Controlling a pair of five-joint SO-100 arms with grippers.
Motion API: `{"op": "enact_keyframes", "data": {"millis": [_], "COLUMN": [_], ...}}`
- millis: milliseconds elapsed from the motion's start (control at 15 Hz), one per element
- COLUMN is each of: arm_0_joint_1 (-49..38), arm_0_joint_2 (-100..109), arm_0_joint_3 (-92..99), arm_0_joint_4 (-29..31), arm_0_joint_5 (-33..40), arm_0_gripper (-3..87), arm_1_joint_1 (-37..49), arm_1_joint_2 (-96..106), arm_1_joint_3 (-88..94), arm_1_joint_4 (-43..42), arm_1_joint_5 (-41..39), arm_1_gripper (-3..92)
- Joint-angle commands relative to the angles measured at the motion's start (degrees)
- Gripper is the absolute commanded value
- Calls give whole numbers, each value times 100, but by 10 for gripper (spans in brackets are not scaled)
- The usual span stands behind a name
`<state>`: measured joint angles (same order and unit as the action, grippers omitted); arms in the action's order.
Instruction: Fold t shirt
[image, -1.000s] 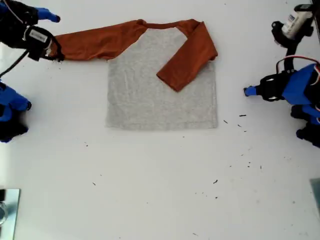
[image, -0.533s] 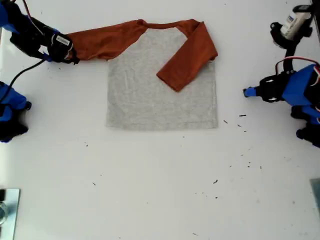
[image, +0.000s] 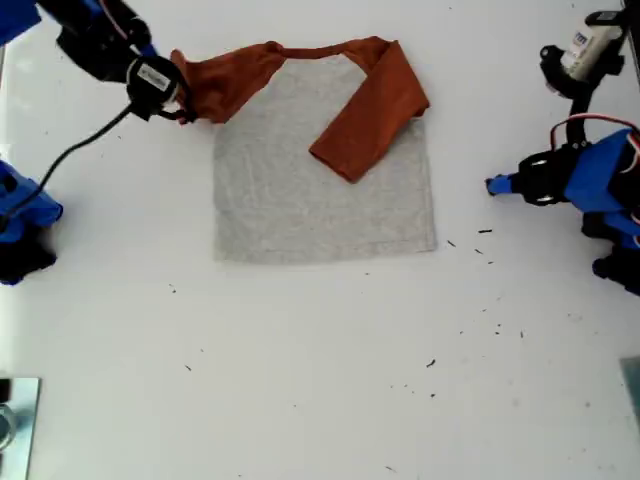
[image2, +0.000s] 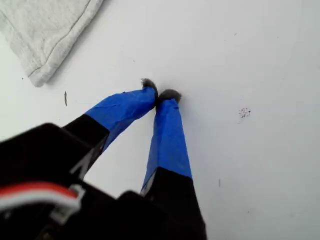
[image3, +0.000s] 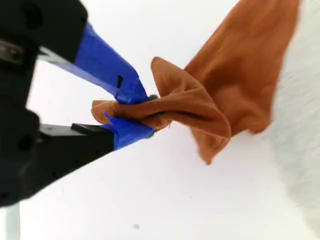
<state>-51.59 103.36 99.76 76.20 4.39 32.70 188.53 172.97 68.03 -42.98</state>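
1. Two grippers in view, one busy, one idle.
2. My second gripper (image3: 132, 114), at the exterior view's upper left (image: 178, 98): jaws clamped on the cuff end of a rust sleeve (image3: 200, 100), cloth bunched and crumpled between the blue fingers (image3: 117, 82).
3. Shirt (image: 320, 190) flat on the white table (image: 320, 380), grey body spread just beside that gripper, toward the exterior view's right.
4. Held sleeve (image: 225, 80) gathered in close against the shoulder, lifted at the pinched end.
5. Other sleeve (image: 370, 115) folded diagonally across the grey chest.
6. My first gripper (image2: 159, 95), at the exterior view's right (image: 492, 184): blue fingertips (image2: 170, 97) pressed together, nothing between them, tips at the bare table.
7. Grey hem corner (image2: 40, 70) near those tips, apart from them.
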Motion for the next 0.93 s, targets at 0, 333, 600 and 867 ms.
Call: {"op": "enact_keyframes", "data": {"millis": [0, 333, 600, 867], "arm_0_joint_1": [1819, 2593, 2136, 2241], "arm_0_joint_2": [-1925, -747, 2531, 5678], "arm_0_joint_3": [-4658, -4377, 1521, 6521], "arm_0_joint_4": [466, 141, -1327, -2373], "arm_0_joint_5": [633, 2470, 1670, 88], "arm_0_gripper": [0, 118, 85, -2], "arm_1_joint_1": [26, 53, 70, 79], "arm_1_joint_2": [79, 70, 70, 26], "arm_1_joint_3": [132, 132, 132, 141], "arm_1_joint_4": [26, 26, 26, 44], "arm_1_joint_5": [105, 123, 132, 237], "arm_1_gripper": [34, 34, 34, 34]}}
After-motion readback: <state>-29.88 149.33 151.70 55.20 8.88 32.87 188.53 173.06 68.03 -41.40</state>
